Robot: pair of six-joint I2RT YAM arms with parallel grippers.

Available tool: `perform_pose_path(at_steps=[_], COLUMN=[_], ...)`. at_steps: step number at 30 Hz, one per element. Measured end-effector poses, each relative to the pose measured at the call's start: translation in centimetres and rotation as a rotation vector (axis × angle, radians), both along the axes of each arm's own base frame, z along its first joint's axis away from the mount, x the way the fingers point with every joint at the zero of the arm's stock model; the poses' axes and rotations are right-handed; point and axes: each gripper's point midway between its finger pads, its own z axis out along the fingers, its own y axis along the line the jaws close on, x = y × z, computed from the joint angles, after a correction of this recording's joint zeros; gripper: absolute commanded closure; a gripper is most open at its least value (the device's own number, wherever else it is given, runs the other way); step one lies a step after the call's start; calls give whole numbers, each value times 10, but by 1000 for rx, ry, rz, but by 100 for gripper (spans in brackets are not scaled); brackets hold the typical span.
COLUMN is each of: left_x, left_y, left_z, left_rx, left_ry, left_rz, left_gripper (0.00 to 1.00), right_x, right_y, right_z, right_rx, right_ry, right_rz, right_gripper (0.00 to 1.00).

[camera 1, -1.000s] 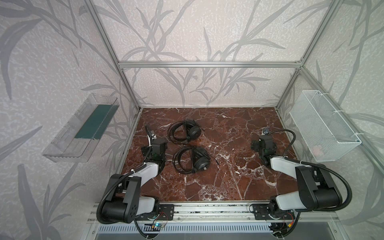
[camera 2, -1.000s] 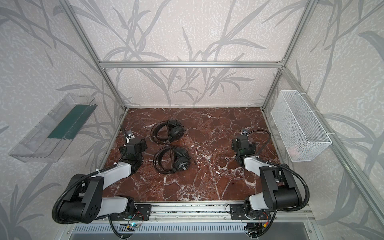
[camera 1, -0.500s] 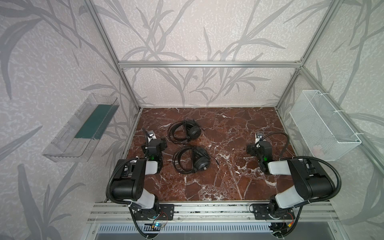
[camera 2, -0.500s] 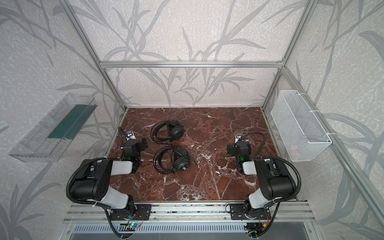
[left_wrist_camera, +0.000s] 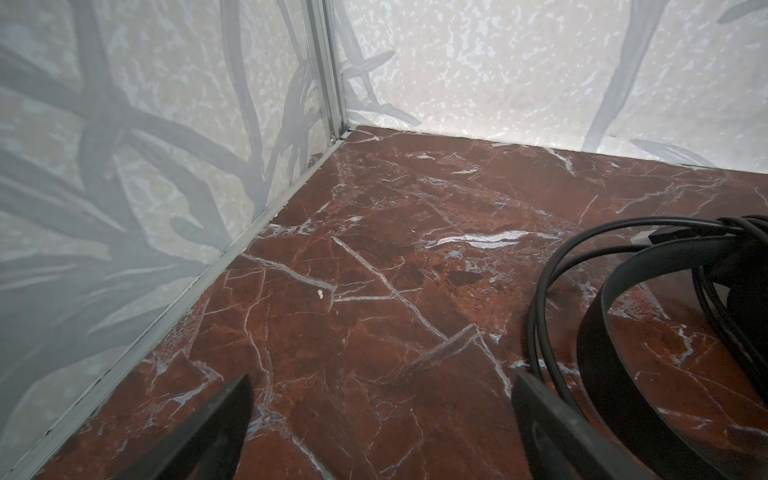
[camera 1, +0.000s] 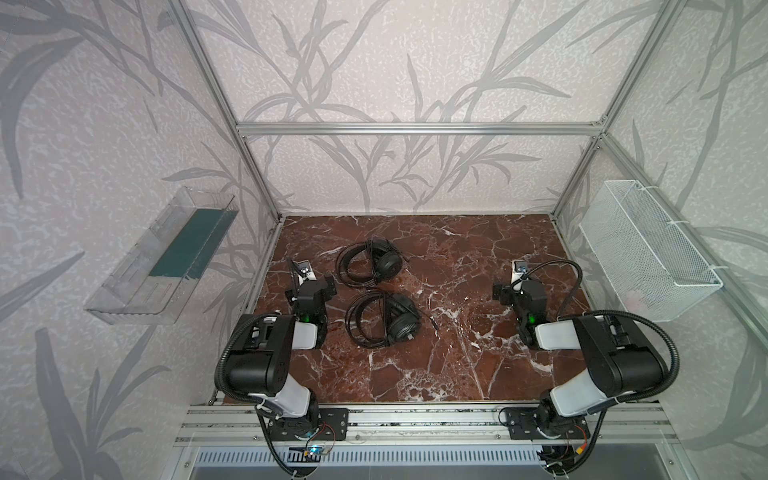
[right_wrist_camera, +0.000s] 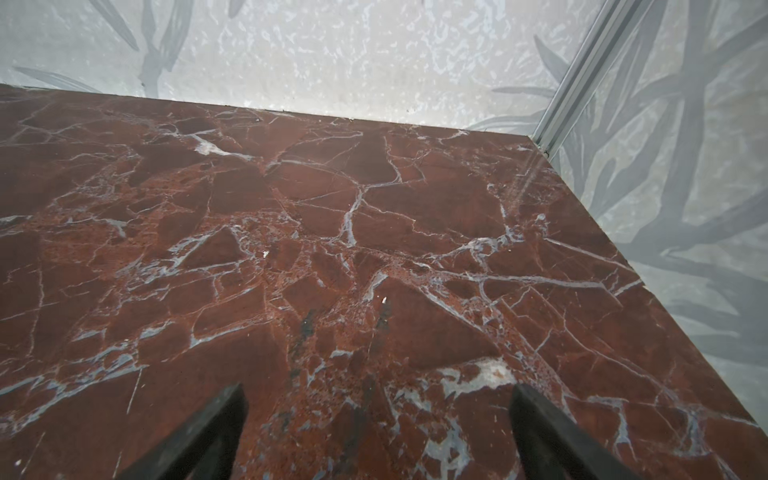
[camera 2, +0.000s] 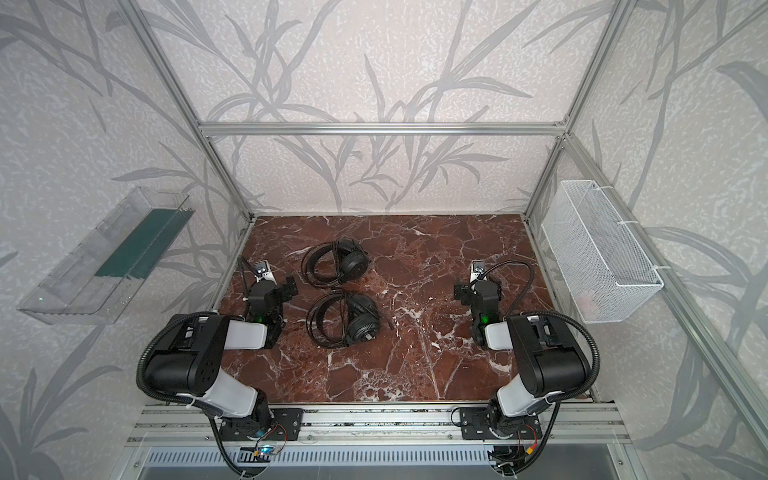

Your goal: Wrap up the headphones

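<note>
Two black headphones lie on the red marble table (camera 1: 440,357), left of its middle. The farther headphones (camera 1: 372,262) (camera 2: 337,262) and the nearer headphones (camera 1: 384,320) (camera 2: 345,319) each have their cable coiled around them. My left gripper (camera 1: 316,286) (camera 2: 277,291) hangs open just left of them, touching neither. In the left wrist view its jaws (left_wrist_camera: 382,380) are wide apart over bare marble, with a headphone band (left_wrist_camera: 598,316) beside one finger. My right gripper (camera 1: 517,291) (camera 2: 473,291) (right_wrist_camera: 378,388) is open over bare marble on the right, far from both headphones.
A clear plastic tray (camera 1: 166,257) with a green bottom hangs on the left wall. A white wire basket (camera 1: 648,253) hangs on the right wall. Aluminium frame posts stand at the table's corners, and a metal rail (camera 1: 415,419) carries both arm bases at the front.
Both arms have moved, their elbows coming forward and lower. The right gripper has shifted a little left. Both grippers stay open, and the headphones have not moved.
</note>
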Motion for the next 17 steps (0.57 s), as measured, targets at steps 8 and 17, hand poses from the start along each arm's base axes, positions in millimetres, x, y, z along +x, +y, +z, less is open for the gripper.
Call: perform_pose_path(at_steps=[8,17], left_x=[0,0], left_y=[0,0], left_z=[1,1], left_rx=[1,1], left_ry=[-5,-5], left_rz=[0,0], left_gripper=[1,1], right_x=[1,1], right_y=[2,2], right_z=[1,2], right_rx=[-5,-4], right_ry=[-7,-9], right_rz=[14,14], right_gripper=[1,1])
